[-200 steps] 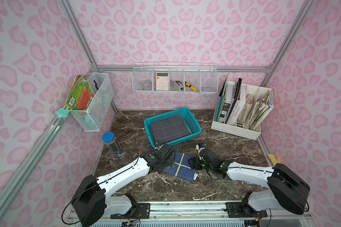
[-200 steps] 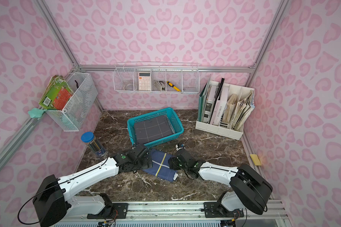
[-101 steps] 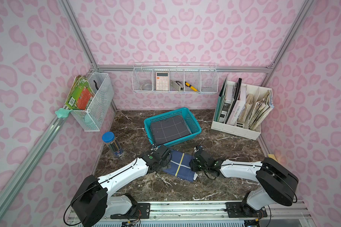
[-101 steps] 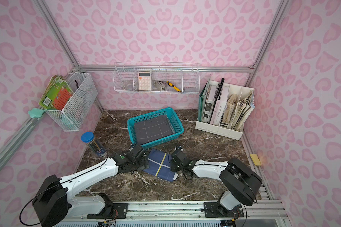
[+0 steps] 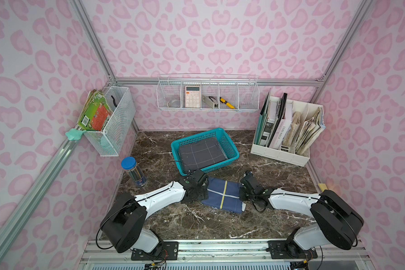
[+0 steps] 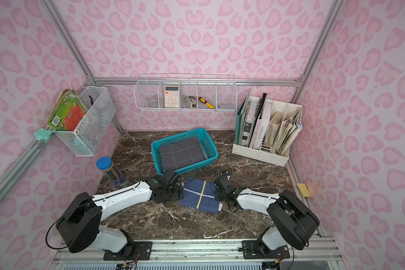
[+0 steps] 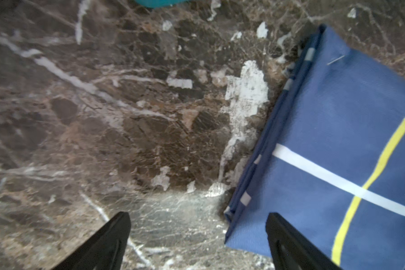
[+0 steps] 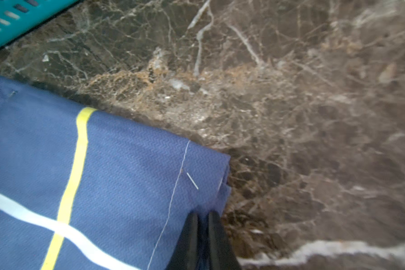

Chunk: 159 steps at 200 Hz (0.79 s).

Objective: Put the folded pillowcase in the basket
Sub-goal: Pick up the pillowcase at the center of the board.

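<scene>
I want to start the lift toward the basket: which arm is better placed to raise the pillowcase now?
Right, probably: the right gripper is pinched shut on the pillowcase edge. The left gripper is open, one finger over the cloth's corner, holding nothing. The basket sits just behind both.

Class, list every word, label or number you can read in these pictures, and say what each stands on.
"LAME SOEUR", lengthwise on a pale spine in the white file organiser.
Keys of the calculator: too small to read.
Cover and barcode of the green book: blurred, unreadable.
Label on the pencil tube: too small.
No text on the pillowcase or the basket.
</scene>
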Available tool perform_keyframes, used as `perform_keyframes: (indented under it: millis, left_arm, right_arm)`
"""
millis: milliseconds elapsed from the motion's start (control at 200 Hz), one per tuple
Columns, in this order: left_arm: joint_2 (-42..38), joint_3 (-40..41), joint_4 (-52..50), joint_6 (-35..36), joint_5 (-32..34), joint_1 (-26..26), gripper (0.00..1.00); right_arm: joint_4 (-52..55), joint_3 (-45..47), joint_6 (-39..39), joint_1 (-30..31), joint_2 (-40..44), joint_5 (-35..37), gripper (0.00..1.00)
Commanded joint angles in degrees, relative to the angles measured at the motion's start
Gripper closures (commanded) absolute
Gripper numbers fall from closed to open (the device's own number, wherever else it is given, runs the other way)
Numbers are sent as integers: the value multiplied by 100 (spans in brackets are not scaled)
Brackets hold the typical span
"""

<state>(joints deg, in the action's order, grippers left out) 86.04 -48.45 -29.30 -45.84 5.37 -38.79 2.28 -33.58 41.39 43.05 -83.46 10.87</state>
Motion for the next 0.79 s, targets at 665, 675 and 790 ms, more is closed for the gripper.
perform_keyframes:
  millis: [665,675,790]
  left_arm:
    - [1229,-556,826,-90,-820,-422,48]
    - [1219,-557,824,-98,-812,-437,50]
    - [1109,-567,771,-164,-647,-605,65]
  right_arm:
    - [-1060,665,62,-408,332,-1365,57]
    - [-1058,655,65,-393,315,-1357,58]
    - [-923,516,71,-233,282,-1145,71]
